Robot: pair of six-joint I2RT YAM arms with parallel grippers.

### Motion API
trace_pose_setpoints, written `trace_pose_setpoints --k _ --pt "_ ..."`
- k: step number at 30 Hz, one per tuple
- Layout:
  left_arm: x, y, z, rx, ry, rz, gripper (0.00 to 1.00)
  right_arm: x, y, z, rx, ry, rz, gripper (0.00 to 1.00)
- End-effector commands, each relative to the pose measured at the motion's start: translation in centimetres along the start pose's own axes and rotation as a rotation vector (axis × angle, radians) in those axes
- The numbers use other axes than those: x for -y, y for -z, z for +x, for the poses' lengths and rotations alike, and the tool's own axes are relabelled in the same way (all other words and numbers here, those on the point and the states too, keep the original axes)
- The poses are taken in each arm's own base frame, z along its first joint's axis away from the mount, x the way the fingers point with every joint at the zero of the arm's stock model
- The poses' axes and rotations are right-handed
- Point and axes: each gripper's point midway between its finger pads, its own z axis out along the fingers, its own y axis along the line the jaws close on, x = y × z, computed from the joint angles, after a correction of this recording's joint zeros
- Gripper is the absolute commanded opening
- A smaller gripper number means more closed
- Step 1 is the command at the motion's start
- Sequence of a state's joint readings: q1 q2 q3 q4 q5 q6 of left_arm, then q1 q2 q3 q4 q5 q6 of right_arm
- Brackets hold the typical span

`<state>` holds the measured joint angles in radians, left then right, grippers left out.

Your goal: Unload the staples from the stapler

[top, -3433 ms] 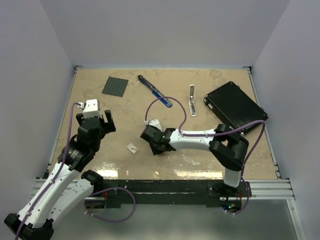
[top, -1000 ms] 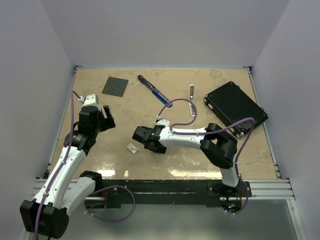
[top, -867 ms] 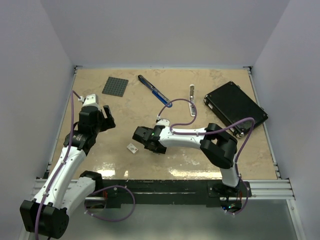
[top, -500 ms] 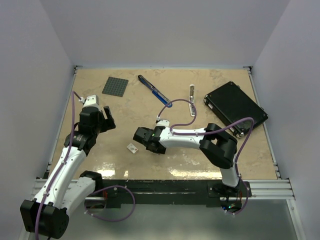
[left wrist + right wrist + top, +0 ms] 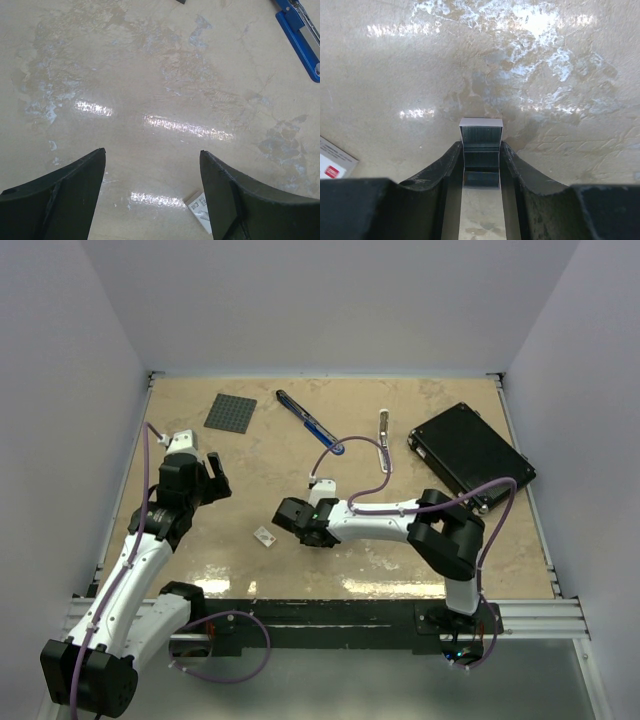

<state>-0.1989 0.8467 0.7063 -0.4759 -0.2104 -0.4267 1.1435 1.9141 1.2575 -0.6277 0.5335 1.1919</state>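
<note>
right end effector: closed to a narrow gap on a short block of staples, one dark finger pressed against each long side. It sits low over the middle of the table.
staples: a grey metallic strip held lengthwise between the fingers, its far end jutting just past the fingertips toward the marbled surface. Whether that end touches the table cannot be told.
stapler: slim and blue, lying on the far middle of the table and slanting from upper left to lower right. It is well apart from both end effectors, and its blue end with the silver channel shows in the top right corner of the left wrist view.
left end effector: spread wide with nothing between its two dark fingers, hanging over bare table on the left side.
white tag: flat on the table between the two end effectors, just left of the right one. It shows at the lower edge of the left wrist view beside the right-hand finger, and in the lower left corner of the right wrist view.
grey studded plate: flat at the far left, near the stapler's upper end.
white-and-silver tool: lying to the right of the stapler, apart from it.
black case: flat at the far right of the table, set at an angle.
</note>
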Motion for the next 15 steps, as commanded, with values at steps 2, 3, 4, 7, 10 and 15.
trace_pose_setpoints --k 2,3,4,7,10,15 --pt "0.6 0.1 -0.8 0.034 -0.004 0.03 0.8 0.4 0.9 -1.2 0.082 0.278 -0.09 0.27" --pt "0.7 0.1 -0.8 0.033 -0.002 0.033 0.8 0.4 1.4 -1.6 0.096 0.311 -0.113 0.26" --pt "0.7 0.1 -0.9 0.035 -0.001 0.034 0.79 0.9 1.5 -1.1 0.094 0.359 -0.121 0.26" --pt "0.7 0.1 -0.8 0.034 -0.003 0.033 0.79 0.6 3.0 -1.2 0.119 0.513 -0.234 0.26" --pt "0.6 0.1 -0.8 0.033 -0.003 0.03 0.79 -0.8 5.1 -1.2 0.155 0.646 -0.412 0.28" --pt "0.6 -0.1 -0.7 0.026 -0.007 0.025 0.79 -2.8 6.8 -0.5 0.172 0.743 -0.593 0.29"
